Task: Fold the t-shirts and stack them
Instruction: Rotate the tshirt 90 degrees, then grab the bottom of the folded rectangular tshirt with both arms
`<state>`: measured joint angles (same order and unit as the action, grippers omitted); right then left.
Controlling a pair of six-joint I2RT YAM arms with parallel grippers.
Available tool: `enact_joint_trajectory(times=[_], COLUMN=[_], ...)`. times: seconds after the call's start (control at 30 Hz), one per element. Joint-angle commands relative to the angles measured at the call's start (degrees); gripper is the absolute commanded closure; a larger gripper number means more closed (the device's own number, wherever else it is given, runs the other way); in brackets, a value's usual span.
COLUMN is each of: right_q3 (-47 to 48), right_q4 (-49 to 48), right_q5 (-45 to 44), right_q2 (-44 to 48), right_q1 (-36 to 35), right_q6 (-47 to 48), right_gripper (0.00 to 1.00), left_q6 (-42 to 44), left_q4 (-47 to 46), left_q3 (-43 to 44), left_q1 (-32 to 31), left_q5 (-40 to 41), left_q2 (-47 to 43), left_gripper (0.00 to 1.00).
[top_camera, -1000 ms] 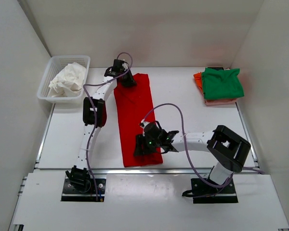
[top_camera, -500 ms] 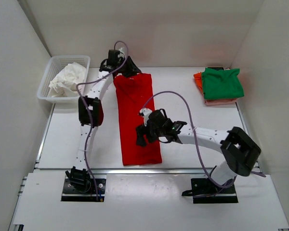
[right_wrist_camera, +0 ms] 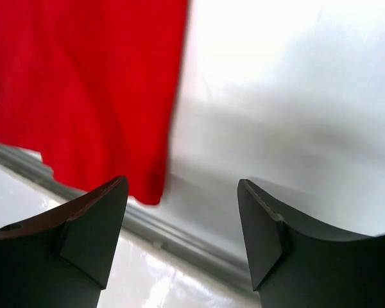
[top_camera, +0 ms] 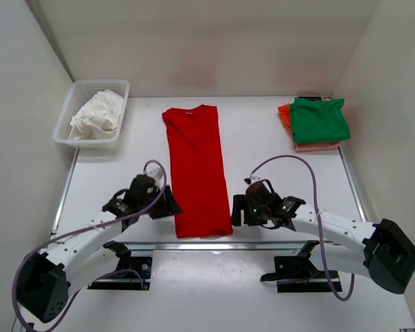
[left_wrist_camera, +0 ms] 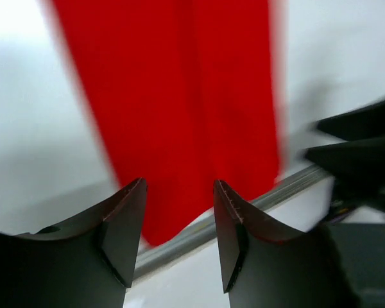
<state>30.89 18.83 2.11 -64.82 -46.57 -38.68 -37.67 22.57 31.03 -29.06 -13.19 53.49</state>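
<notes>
Your left tool [top_camera: 167,207] has come back from the collar; with the right tool [top_camera: 237,214] it flanks the near hem of the one red t-shirt [top_camera: 195,166], both spread and empty; the strip lies mid-worktop [top_camera: 277,173], probably ready for a crosswise fold; far right, three folded shirts [top_camera: 318,121] stacked; far left, one basket [top_camera: 101,82].

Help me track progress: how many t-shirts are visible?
5: bright red cloth shirt flat mid-table; green shirt, orange shirt, pale pink shirt folded, stacked far right; white shirt crumpled in the basket. Others may hide there.
</notes>
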Motion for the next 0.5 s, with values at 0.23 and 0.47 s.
enact_joint_trajectory(times=[0.23,0.47], right_q3=[-4.71,-2.95], right_q4=[-8.19,-11.72], right_q5=[-2.98,0.17], right_q2=[-1.97,-8.22], right_q1=[-10.38,-11.79], right_q6=[-15.81,-15.55], right_gripper=[0.38,0.46], left_q6=[-10.23,-13.75], left_q4=[-1.03,-3.69], left_q3=[-15.73,-18.82], left_q1=[-1.00,-4.33], left_q5=[3.79,3.17], left_q2=[-11.22,-10.35], left_gripper=[0.41,0.42])
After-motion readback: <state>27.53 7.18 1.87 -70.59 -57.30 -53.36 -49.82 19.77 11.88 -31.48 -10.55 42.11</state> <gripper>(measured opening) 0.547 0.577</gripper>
